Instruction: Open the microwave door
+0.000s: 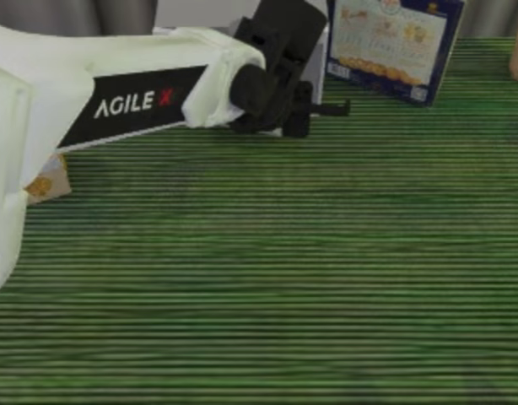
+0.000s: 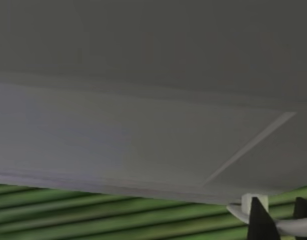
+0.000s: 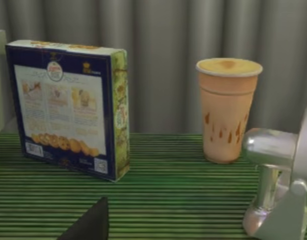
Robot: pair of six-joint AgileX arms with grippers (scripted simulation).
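The left gripper point(image 1: 322, 108) sits at the table's far edge, directly against the boxy silver-grey microwave point(image 1: 191, 18), which the white left arm largely hides in the top view. The flat grey microwave door point(image 2: 143, 130) fills the left wrist view, with the pale bar handle point(image 2: 254, 201) between the dark fingertips point(image 2: 258, 220) — whether they pinch it cannot be told. The right arm is parked; its view shows the blue printed carton point(image 3: 68, 105) and orange cup point(image 3: 227, 110).
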